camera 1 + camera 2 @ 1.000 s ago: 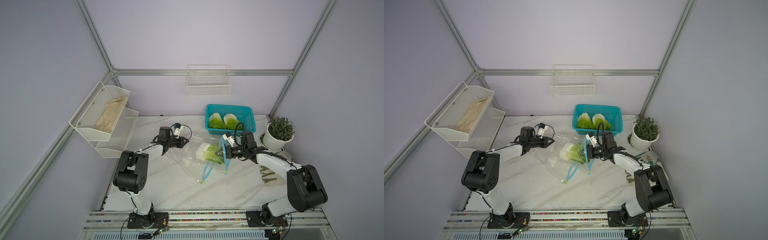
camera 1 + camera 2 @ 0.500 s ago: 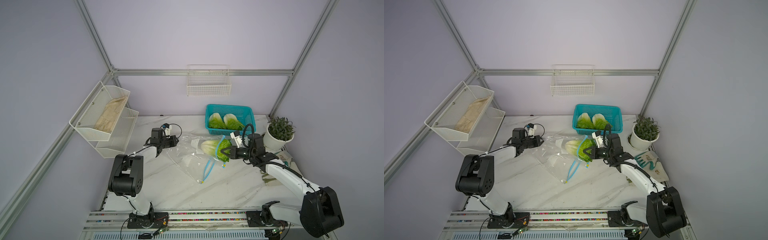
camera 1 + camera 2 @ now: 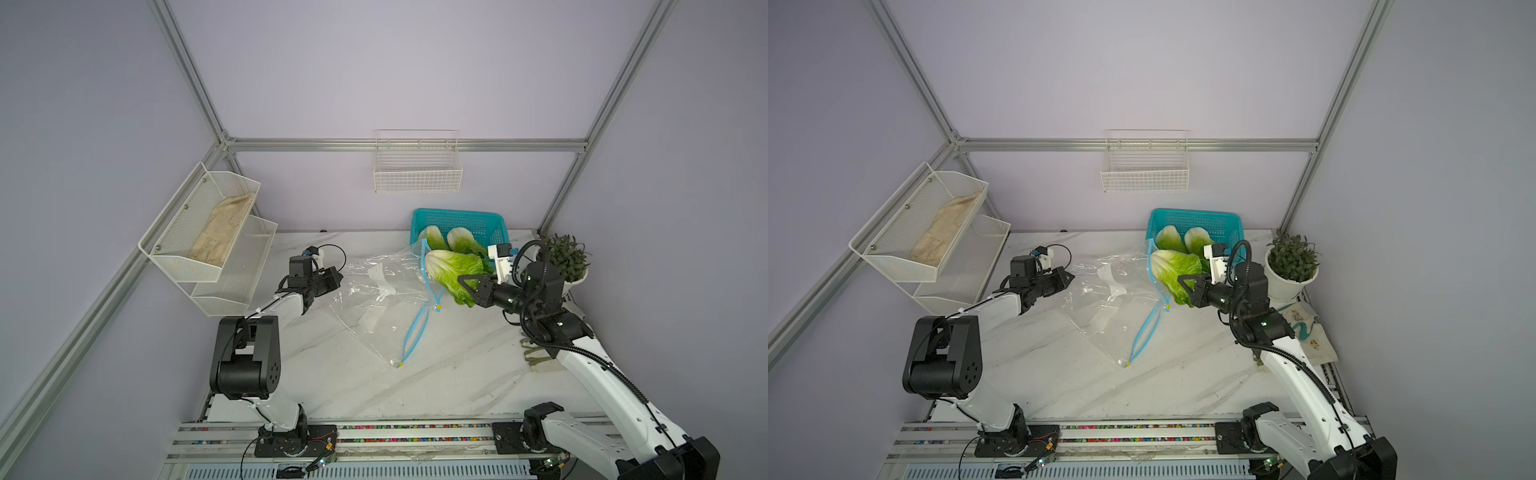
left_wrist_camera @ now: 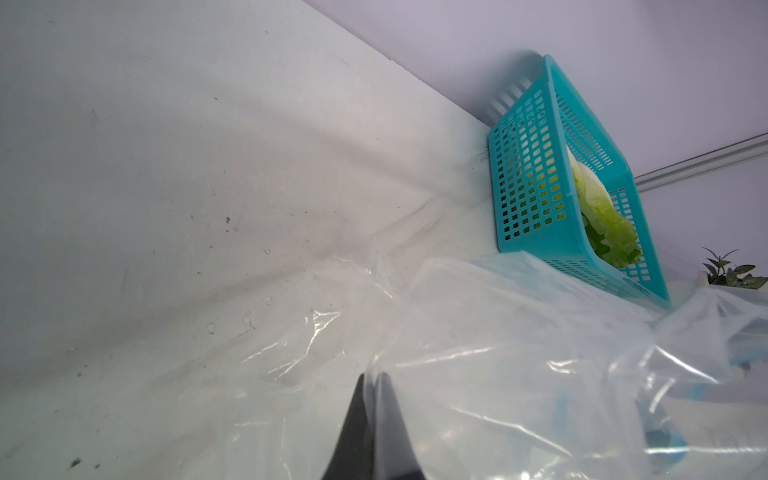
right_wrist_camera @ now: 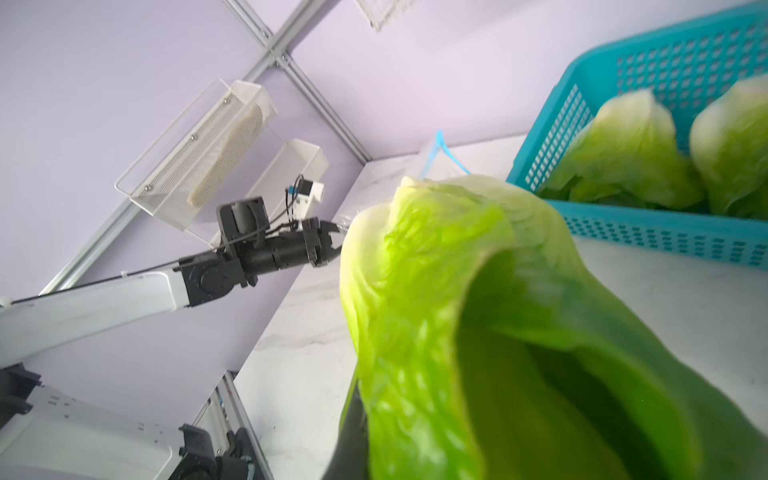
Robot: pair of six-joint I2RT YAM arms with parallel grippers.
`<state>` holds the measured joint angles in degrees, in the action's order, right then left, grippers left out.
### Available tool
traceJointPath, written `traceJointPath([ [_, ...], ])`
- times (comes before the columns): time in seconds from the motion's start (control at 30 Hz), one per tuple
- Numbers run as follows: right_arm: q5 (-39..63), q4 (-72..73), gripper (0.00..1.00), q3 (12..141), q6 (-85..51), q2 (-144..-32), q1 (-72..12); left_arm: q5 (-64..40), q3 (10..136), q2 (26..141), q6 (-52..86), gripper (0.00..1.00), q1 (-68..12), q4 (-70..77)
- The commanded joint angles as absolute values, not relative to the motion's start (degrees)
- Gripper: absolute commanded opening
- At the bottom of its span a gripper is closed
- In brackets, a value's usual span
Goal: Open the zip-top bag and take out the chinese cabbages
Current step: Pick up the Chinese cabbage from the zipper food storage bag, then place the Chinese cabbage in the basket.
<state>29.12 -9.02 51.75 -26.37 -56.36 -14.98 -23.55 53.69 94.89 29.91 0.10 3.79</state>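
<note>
left gripper (image 3: 337,277) — clamped on clear zip-top bag (image 3: 386,303) edge; right gripper (image 3: 468,286) — closed on leafy chinese cabbage (image 3: 451,268), aloft; two other cabbages (image 3: 461,242) in teal basket (image 3: 457,215).

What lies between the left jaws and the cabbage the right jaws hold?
The crumpled clear zip-top bag spans that stretch, as both top views show.

Top views overlook table (image 3: 332,374); wrist views close-up.
</note>
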Motion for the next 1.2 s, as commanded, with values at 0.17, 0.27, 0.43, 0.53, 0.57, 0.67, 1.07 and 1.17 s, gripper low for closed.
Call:
traceJointPath([
  [0.17, 2.41, -11.01, 0.00, 61.52, -28.29, -56.91, -14.51, -20.64, 53.47, 91.08, 32.01, 0.00, 1.59, 1.07],
  [0.27, -2.32, -10.17, 0.00, 64.66, -28.22, -64.50, -13.63, -21.24, 54.12, 89.67, 31.21, 0.00, 1.58, -1.89],
  [0.43, -1.49, -4.42, 0.00, 69.93, -31.33, -80.72, -10.32, -19.44, 53.13, 85.02, 29.52, 0.01, 1.84, -6.93],
  [0.53, -0.24, 0.11, 0.00, 72.45, -32.78, -89.57, -7.96, -19.47, 52.34, 82.03, 28.30, 0.12, 2.03, -9.04],
  [0.57, 0.40, 1.58, 0.00, 73.61, -32.87, -92.73, -7.14, -19.64, 52.53, 81.48, 27.96, 0.18, 2.02, -10.07],
  [0.67, 1.65, 2.97, 0.00, 77.86, -31.99, -100.29, -5.59, -20.42, 52.73, 78.27, 27.53, 0.34, 2.07, -11.46],
  [1.07, 6.80, 2.29, 0.00, 86.53, -29.54, -111.59, -0.82, -16.97, 54.89, 71.06, 24.93, 1.00, -0.21, -16.53],
  [1.17, 6.23, 2.33, 0.00, 86.88, -28.29, -113.16, -0.12, -16.29, 55.28, 71.44, 24.44, 1.00, -1.51, -16.50],
])
